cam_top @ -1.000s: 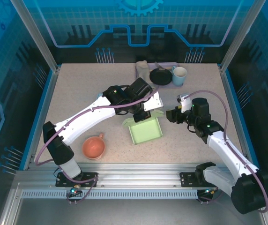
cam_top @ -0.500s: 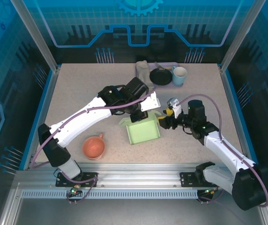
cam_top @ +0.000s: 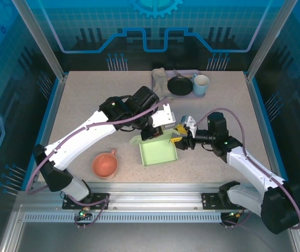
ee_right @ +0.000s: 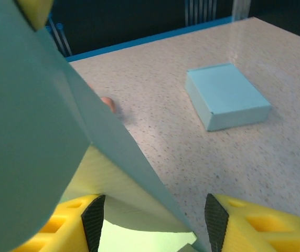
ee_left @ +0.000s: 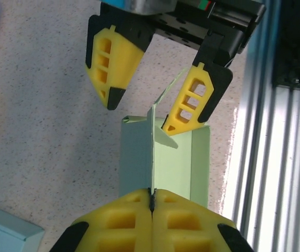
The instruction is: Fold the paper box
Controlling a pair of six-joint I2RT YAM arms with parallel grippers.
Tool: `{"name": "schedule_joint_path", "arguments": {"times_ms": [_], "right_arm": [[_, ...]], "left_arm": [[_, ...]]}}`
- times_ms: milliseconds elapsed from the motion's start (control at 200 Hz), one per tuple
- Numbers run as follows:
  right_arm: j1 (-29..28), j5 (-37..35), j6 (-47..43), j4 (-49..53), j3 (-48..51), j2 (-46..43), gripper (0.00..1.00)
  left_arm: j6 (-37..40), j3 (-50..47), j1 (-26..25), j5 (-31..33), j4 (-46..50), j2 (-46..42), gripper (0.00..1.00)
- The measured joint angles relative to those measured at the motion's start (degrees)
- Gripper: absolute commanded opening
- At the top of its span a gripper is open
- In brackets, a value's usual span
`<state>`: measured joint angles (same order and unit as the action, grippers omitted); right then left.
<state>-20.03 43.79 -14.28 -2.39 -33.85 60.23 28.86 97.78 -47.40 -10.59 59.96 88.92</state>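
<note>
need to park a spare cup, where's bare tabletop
Bare: far left, between the blue side rail and the lilac tray; far right corner past the pale blue mug. Crowded: centre, around the light green paper box.

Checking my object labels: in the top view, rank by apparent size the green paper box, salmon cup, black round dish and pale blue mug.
green paper box
salmon cup and black round dish: look alike
pale blue mug

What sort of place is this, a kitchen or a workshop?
Probably a robot test cell: a left arm and right arm bolted to a metal rail at a table, clear panels around it, props like a pink cup and green paper box.
</note>
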Motion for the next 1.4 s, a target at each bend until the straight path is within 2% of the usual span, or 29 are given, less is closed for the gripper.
{"name": "schedule_joint_path", "arguments": {"times_ms": [45,195,265,490,595,640,690,760,835,915,1080,1220,1401], "right_arm": [[-0.5,1.1,-1.4,0.4,0.0,-0.5,0.53],[-2.4,3.1,-5.9,3.8,-1.7,-1.4,0.40],[-3.0,3.4,-8.0,6.7,-3.5,-1.4,0.30],[-4.3,3.4,-13.7,15.0,-7.4,-1.4,0.08],[-4.3,3.0,-14.5,16.2,-7.6,-1.4,0.04],[-4.4,2.6,-14.7,16.2,-7.6,-1.4,0.03],[-4.4,2.1,-14.7,16.1,-7.6,-1.5,0.00],[-4.4,0.6,-14.7,15.1,-7.2,-2.2,0.00],[-4.4,-1.3,-14.6,13.6,-6.4,-3.0,0.00],[-4.5,-3.2,-14.7,11.6,-5.0,-3.7,0.00],[-5.1,-7.8,-14.7,5.6,-1.4,-5.7,0.00],[-6.0,-11.1,-14.7,1.8,0.5,-6.4,0.00],[-7.1,-13.6,-14.7,-0.2,1.0,-6.7,0.01]], "left_arm": [[0.0,-0.1,0.0,-1.1,0.3,-0.5,0.00],[0.0,-0.1,0.0,-3.8,0.7,-1.9,0.00],[0.0,-0.1,0.0,-4.5,0.9,-2.0,0.00],[0.1,-0.4,0.0,-3.8,0.6,-2.4,0.00],[-0.3,-1.7,0.0,-2.4,-0.8,-3.1,0.14],[-1.2,-2.8,0.0,-1.3,-2.3,-3.5,0.25],[-2.4,-4.1,0.3,0.7,-4.2,-4.2,0.30],[-6.2,-6.1,2.1,2.8,-6.9,-5.2,0.45],[-11.7,-7.4,5.8,4.0,-8.9,-6.3,0.47],[-18.7,-8.1,11.5,6.4,-10.4,-7.9,0.60],[-35.2,-8.1,21.5,11.9,-10.9,-10.5,0.76],[-49.7,-8.3,27.0,10.8,-10.2,-9.2,0.79],[-63.7,-10.2,27.1,3.7,-10.6,-2.7,0.79]]}}
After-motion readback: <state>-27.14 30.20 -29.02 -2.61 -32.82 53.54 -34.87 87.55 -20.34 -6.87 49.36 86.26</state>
